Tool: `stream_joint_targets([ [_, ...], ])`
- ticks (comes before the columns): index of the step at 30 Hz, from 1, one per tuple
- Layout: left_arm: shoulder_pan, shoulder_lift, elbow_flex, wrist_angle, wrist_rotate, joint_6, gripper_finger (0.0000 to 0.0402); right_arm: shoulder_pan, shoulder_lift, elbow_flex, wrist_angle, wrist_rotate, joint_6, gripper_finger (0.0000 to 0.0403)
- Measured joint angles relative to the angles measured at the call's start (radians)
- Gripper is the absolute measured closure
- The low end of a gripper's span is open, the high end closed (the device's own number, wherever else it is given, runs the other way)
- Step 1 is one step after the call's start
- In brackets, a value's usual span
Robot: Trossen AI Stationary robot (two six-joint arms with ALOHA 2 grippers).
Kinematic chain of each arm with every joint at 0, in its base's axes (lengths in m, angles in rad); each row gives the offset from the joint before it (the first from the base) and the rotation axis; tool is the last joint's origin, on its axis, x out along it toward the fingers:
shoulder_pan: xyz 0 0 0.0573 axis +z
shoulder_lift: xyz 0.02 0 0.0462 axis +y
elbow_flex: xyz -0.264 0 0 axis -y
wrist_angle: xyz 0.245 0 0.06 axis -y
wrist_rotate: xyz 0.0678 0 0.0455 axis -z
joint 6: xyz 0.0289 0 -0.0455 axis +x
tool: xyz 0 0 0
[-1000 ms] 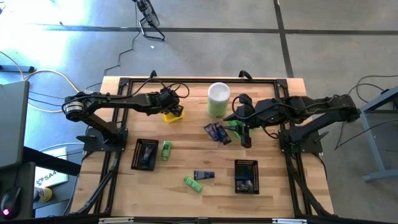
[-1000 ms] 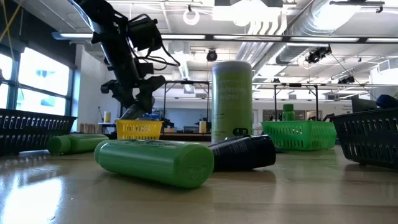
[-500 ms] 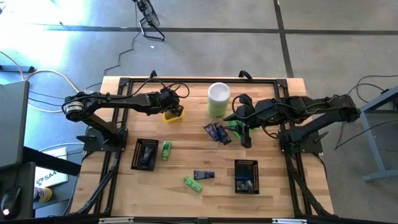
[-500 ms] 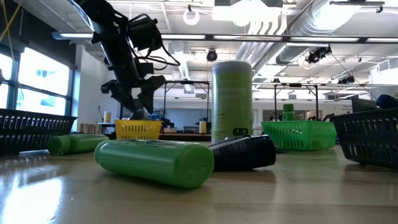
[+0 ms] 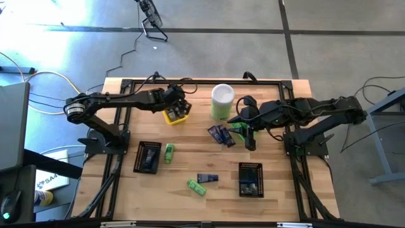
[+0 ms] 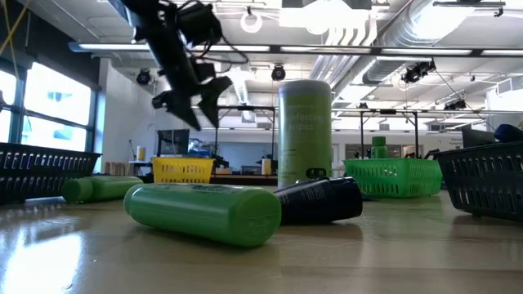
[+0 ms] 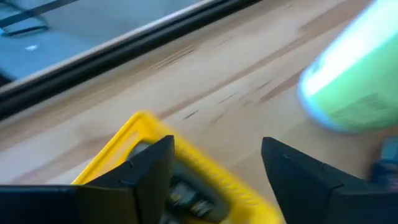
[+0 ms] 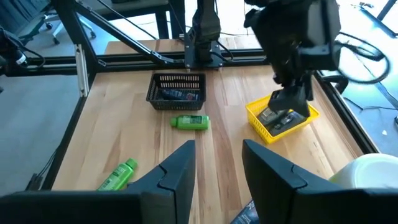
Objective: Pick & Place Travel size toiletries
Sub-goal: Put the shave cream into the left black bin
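Your toiletries lie scattered mid-table: a green bottle beside the left black tray. Your left gripper hangs with fingers apart, empty, above the yellow tray. Your right gripper waits right of centre, fingers apart, empty.

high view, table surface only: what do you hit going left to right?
left black tray → yellow tray → canister → right black tray
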Motion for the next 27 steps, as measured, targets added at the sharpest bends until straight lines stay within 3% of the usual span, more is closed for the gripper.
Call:
stream_joint_targets([
  [7,0.0,0.0,0.122,0.001,0.126,0.037,0.0212,0.0,0.0,0.0,-0.001,0.0,0.004,0.0278],
  [13,-0.001,0.0,0.155,0.001,0.243,0.038,0.0243,0.001,0.0,0.0,-0.002,0.0,0.011,0.0278],
  [27,-0.209,-0.088,0.155,0.0,0.193,0.064,0.0394,0.006,0.0,0.0,-0.016,-0.001,-0.002,0.0278],
])
